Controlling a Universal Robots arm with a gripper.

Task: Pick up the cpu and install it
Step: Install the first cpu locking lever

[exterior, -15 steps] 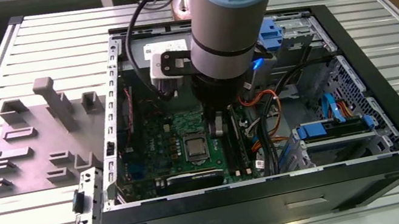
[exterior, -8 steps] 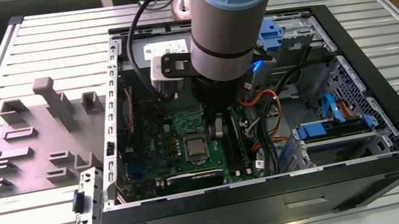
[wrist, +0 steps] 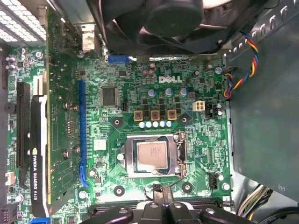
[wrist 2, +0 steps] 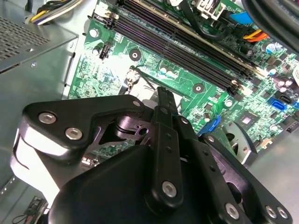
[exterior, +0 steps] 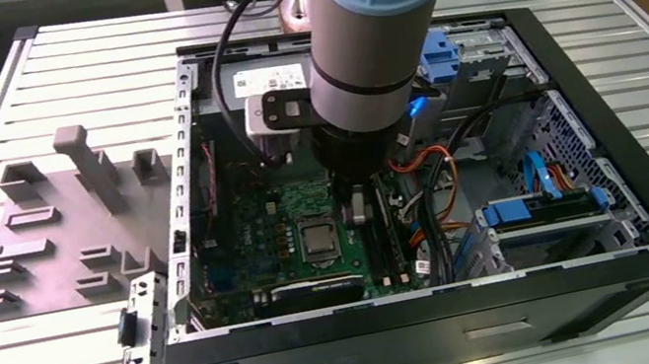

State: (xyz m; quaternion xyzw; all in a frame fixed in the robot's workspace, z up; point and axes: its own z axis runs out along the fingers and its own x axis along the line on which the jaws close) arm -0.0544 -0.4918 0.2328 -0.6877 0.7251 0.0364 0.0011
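Observation:
The cpu is a small silvery square lying flat inside the rectangular metal socket frame on the green motherboard. In the exterior view the cpu sits in the middle of the board inside the open computer case. My gripper hangs just beside it, toward the exterior view's right and slightly above the board. In both wrist views the black fingers are pressed together with nothing between them. The gripper tips sit at the edge of the socket, apart from the chip.
A graphics card stands along one side of the board and a black fan along another. Memory slots run past the socket. Blue drive caddies and orange cables fill the case's right. A grey fixture plate lies outside.

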